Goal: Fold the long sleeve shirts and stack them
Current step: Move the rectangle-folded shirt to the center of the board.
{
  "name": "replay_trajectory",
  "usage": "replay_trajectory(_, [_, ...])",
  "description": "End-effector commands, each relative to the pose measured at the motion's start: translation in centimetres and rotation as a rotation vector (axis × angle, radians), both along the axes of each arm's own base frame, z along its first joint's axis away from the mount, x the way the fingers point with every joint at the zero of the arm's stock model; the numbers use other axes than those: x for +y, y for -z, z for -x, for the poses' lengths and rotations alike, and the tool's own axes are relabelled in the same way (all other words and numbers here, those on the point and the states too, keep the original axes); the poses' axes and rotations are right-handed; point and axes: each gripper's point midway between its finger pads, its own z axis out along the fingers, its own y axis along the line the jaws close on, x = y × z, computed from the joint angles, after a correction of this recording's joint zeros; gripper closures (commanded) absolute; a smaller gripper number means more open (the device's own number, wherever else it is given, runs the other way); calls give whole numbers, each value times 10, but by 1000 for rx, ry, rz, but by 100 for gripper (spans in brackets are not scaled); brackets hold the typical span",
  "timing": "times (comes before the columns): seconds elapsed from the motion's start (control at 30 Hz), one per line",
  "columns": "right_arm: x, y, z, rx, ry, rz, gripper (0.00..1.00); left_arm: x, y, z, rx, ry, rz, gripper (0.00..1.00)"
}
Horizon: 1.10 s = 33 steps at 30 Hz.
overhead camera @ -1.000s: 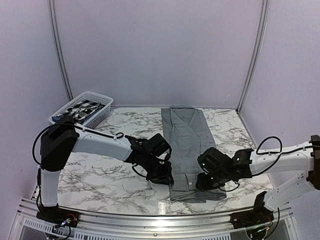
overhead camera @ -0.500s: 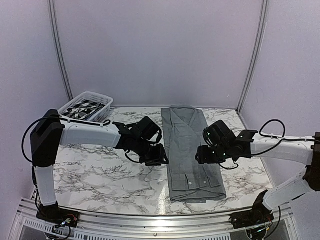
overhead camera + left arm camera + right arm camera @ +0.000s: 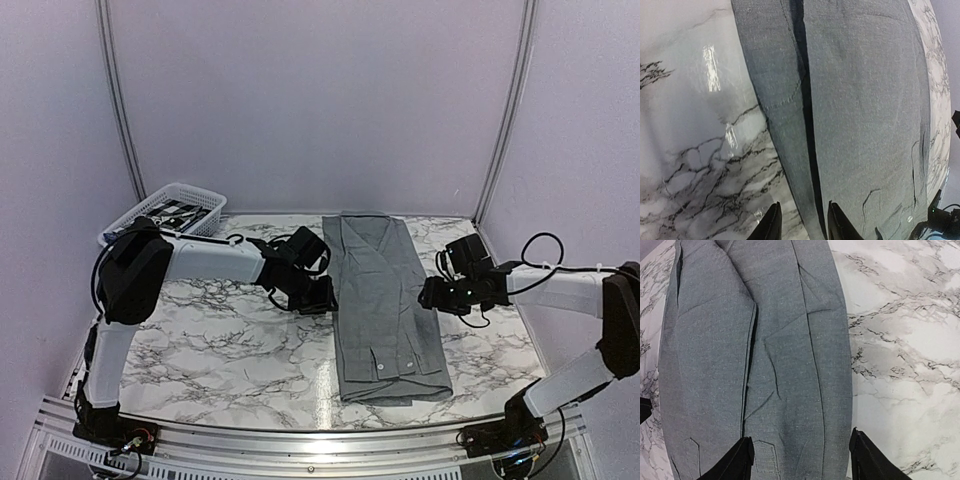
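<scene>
Shirt: one grey shirt (image 3: 385,300) lies flat on the tabletop (image 3: 200,350) as a long, thin strip. Its collar points to 12 o'clock and its bottom end to 6 o'clock. It sits a bit toward 3 o'clock from the middle.

Shirt up close: the left wrist view shows the grey shirt (image 3: 865,100) with a dark fold line running down it. The right wrist view shows the grey shirt (image 3: 755,355) with soft creases and white marble beside it.

Left claw: the left claw (image 3: 325,298) is at the shirt's 9 o'clock edge, about halfway along. It is released, with a small gap between the jaws, and grips nothing. In its own view the left claw (image 3: 800,220) hangs over the cloth's edge.

Right claw: the right claw (image 3: 428,295) is at the shirt's 3 o'clock edge. It is released too, with its jaws wide apart and nothing in them. Its own view shows the right claw (image 3: 800,460) over the cloth's edge.

Basket: a white basket (image 3: 165,220) sits at the tabletop's 10 o'clock corner, well apart from the shirt, with black-and-white stuff inside.
</scene>
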Motion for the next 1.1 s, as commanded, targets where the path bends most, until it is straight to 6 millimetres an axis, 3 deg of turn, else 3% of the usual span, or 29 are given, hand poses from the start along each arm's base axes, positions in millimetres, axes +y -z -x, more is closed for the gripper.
replay_trajectory(0.0, [4,-6,-11,-38,-38,-51,39,-1,16,-8,6,-12,-47,69])
replay_trajectory(0.57, [-3,2,-8,-27,-28,-54,38,-7,43,6,24,-46,-110,85])
replay_trajectory(0.77, [-4,4,-6,-23,-26,-47,38,-11,46,10,7,-51,-126,96])
replay_trajectory(0.9, [-5,6,-6,-23,-26,-39,38,-3,41,5,-26,-85,-147,100])
replay_trajectory(1.07, [-3,11,-8,-14,-31,-35,38,22,39,-6,-32,-139,-168,100])
